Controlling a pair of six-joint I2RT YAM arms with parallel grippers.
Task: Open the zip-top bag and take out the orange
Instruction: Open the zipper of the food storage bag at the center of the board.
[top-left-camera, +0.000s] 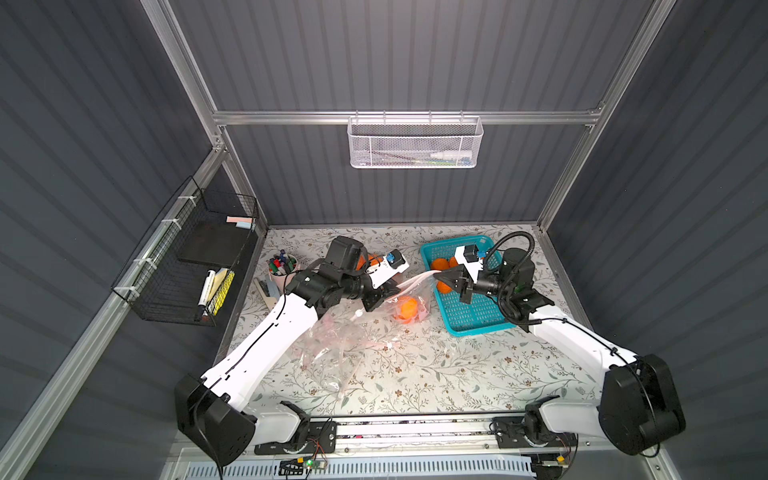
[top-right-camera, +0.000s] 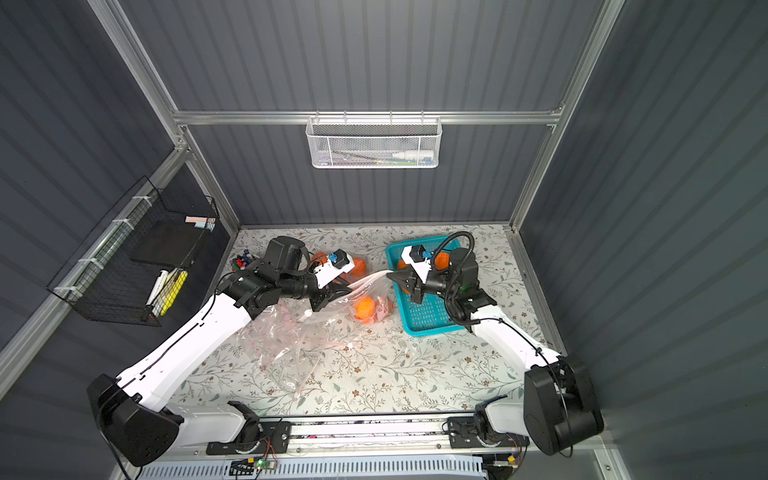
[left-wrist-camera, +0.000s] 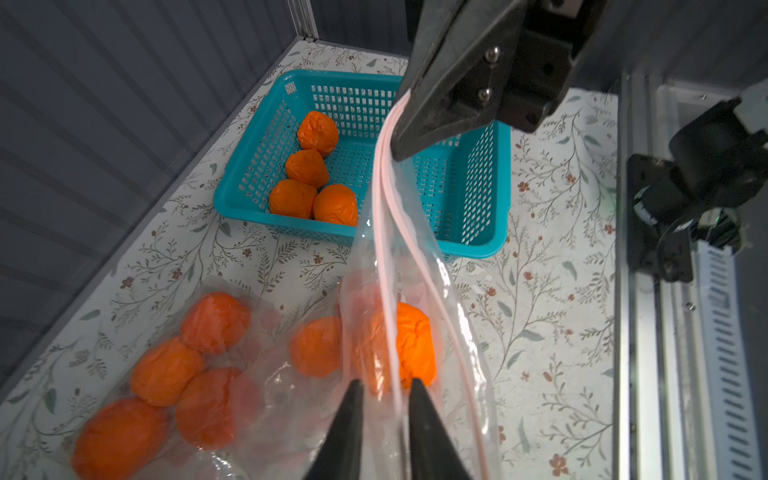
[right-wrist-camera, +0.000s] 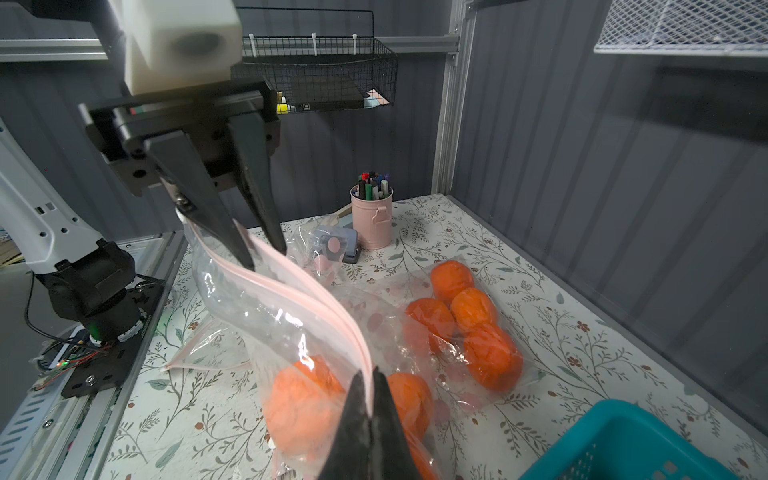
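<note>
**Between basket and left arm: the bag hangs by its zip strip**

Just beside the teal basket (left-wrist-camera: 249, 199), the zip-top bag (left-wrist-camera: 415, 257) hangs above the counter (top-left-camera: 457, 374) with its orange (left-wrist-camera: 415, 336) sagging low in the film. My right pincer (right-wrist-camera: 371, 376) is clamped on one end of the pink strip. My left pincer (left-wrist-camera: 385, 392) straddles the strip further along, its fingers close with only a narrow gap. I cannot tell whether it has bitten yet.

The strip is the bag's long axis. It runs crosswise from the left arm towards the basket, rising to the right pincer. The mouth faces up and the belly hangs down. In the left wrist view the two pink tracks diverge below the right pincer, so I judge the seal to be partly parted already.

To do this step well, I want the left pincer on one lip only. I would then draw that lip away from the other, across the strip rather than along it, while the right holds steady. A second bag of oranges (left-wrist-camera: 166, 365) lies close by, so I would keep clear of it.
</note>
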